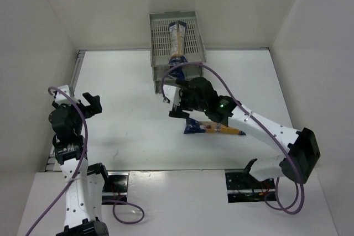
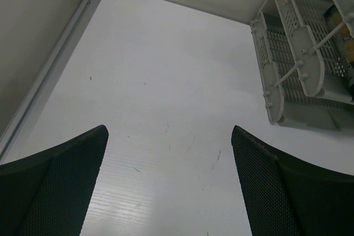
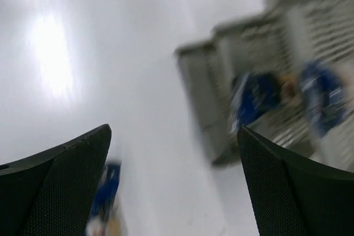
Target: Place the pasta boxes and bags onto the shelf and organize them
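The grey three-tier shelf (image 1: pixel 191 29) stands at the table's far middle. One pasta pack (image 1: pixel 177 38) with a tan middle and blue ends lies lengthwise on its top tray. Another pack (image 1: pixel 213 129) lies on the table under my right arm. My right gripper (image 1: pixel 172 106) is open and empty, just in front of the shelf. Its blurred wrist view shows the open gripper (image 3: pixel 174 181), the shelf (image 3: pixel 199 81) with blue pack ends (image 3: pixel 257 95) on two tiers, and the table pack (image 3: pixel 105 194) at lower left. My left gripper (image 1: pixel 95 105) is open and empty at the left.
White walls close in the table on the left, back and right. A metal rail (image 2: pixel 52 73) runs along the left edge. The left wrist view shows the open gripper (image 2: pixel 168 181) over bare table, with the shelf (image 2: pixel 293 70) at the upper right.
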`<state>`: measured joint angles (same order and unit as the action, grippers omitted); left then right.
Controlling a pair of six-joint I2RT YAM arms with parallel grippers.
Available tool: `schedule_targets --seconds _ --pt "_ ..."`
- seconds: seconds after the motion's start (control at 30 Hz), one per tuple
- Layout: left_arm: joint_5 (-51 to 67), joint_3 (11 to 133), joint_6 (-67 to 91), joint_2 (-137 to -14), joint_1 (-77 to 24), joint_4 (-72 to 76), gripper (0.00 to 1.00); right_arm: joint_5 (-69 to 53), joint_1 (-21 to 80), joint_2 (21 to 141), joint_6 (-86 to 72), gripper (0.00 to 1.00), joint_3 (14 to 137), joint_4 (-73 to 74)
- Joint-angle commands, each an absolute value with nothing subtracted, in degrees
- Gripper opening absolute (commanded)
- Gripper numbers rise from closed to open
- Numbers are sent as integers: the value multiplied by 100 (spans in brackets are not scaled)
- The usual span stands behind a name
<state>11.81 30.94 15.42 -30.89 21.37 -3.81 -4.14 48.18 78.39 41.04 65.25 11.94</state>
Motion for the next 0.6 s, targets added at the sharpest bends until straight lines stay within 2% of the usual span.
schedule_targets --seconds 0.0,0.17,0.57 --pt "1230 3059 1652 -3023 2171 -88 99 -483 4396 7840 4613 100 5802 3206" --pt "1283 3059 1652 -3023 2171 -36 99 -642 3105 7718 5736 100 5232 3911" --pt "1336 3059 1652 -3076 2171 -35 99 -432 2558 8226 6565 100 4290 3350"
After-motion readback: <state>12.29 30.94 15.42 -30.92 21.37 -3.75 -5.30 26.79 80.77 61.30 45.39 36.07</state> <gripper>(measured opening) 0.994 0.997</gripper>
